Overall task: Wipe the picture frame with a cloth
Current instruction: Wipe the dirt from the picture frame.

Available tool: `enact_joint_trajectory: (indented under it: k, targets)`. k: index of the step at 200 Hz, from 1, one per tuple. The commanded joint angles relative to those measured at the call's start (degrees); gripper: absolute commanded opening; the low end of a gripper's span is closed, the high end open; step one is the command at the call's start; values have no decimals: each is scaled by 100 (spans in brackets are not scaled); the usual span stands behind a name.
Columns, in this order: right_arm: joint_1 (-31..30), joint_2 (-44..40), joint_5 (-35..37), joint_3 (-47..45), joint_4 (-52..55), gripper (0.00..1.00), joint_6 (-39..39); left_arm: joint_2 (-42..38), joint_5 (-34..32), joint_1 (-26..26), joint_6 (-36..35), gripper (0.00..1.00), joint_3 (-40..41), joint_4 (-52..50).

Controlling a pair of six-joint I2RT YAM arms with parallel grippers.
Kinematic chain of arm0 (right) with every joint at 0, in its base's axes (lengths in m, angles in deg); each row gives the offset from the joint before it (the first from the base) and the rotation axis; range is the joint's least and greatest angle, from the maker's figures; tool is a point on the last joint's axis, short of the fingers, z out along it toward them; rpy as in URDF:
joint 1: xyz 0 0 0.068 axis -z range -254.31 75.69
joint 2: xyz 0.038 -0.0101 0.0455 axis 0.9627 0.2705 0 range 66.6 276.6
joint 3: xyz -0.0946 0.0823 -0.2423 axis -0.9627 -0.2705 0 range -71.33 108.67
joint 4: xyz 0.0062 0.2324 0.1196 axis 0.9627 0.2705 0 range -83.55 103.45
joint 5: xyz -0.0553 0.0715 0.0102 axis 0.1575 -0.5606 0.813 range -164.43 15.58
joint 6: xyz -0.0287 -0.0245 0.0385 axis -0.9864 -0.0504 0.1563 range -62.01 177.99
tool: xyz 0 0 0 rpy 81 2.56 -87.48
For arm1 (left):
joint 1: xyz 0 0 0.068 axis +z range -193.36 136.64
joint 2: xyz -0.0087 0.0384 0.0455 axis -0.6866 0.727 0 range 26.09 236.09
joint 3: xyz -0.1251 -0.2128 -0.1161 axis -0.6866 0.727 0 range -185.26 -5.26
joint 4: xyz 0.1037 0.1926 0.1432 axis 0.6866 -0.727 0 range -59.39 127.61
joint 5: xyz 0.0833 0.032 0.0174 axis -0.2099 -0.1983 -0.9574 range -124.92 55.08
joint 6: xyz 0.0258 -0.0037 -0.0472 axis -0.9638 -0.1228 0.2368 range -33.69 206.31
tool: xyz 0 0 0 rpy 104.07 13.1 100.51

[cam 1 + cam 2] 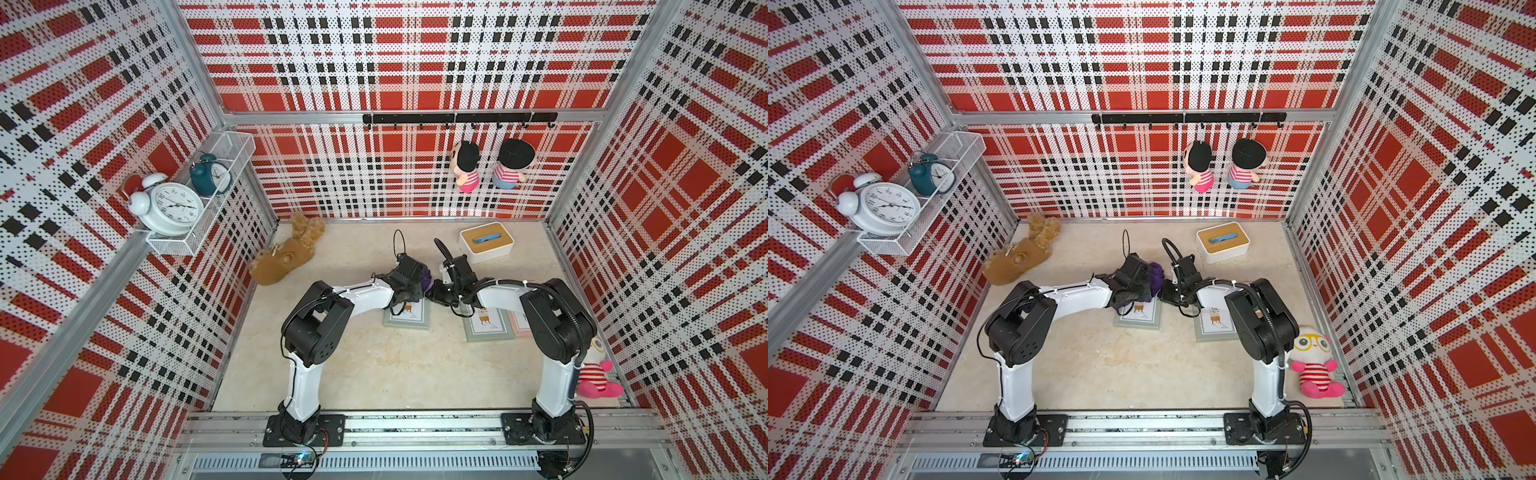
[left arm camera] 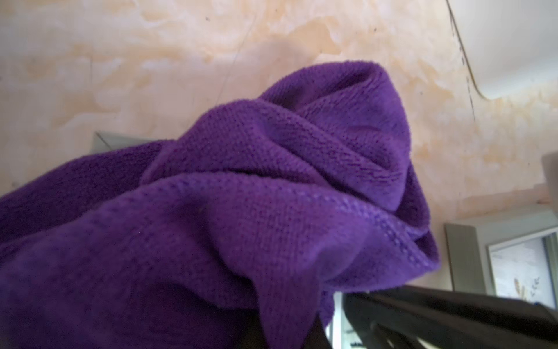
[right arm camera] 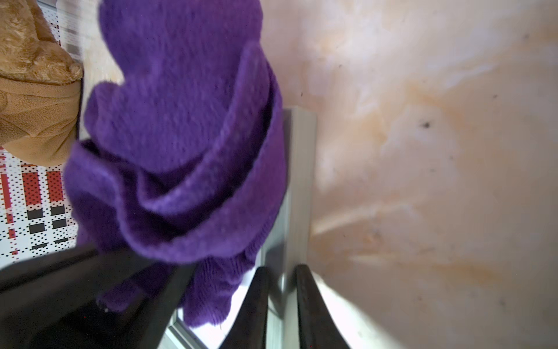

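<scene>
Room: an enclosure of red, black and white plaid perforated walls (image 1: pixel 415 62) with aluminium framing.
Left wall: a white wire shelf (image 1: pixel 174 245) carries a white twin-bell alarm clock (image 1: pixel 170 208) and a teal alarm clock (image 1: pixel 210 176).
Back wall: two striped plush dolls (image 1: pixel 467 166) hang from a black hook rail (image 1: pixel 457 118).
Surface: beige marbled surface (image 1: pixel 374 365). On it lie a brown plush toy (image 1: pixel 286 257), a white box with a wooden lid (image 1: pixel 486 243), a pink-bodied plush doll (image 1: pixel 1312 361) and a second grey picture frame (image 1: pixel 488 328).
Task item: the deep purple cloth (image 1: pixel 1156 276) is bunched over the far end of the grey-green picture frame (image 1: pixel 1139 318).
Left hand (image 1: pixel 1136 296): closed tight on the cloth.
Right hand (image 3: pixel 281 281): its fingers stand a narrow gap apart at that frame's edge. Whether they pinch it cannot be told.
</scene>
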Motion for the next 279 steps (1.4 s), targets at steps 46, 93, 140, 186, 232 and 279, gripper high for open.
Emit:
enact_joint_trajectory:
  k: [46, 93, 140, 186, 232, 279]
  targets:
    - [0, 367, 158, -183, 310, 12, -4, -749, 125, -524, 218, 0, 1497, -424]
    - [-2, 474, 178, -142, 347, 10, -8, -486, -40, -387, 254, 0, 1185, -309]
    - [-1, 517, 482, -126, 656, 10, -139, 630, 148, 323, -246, 0, -608, -410]
    - [-1, 550, 482, -92, 684, 10, -179, 772, 52, 300, -370, 0, -640, -813]
    - [2, 627, 473, -76, 683, 10, -183, -211, 44, -431, 14, 0, 894, -814]
    - [-2, 655, 581, -83, 745, 10, -252, 105, -200, -64, -112, 0, 130, -758]
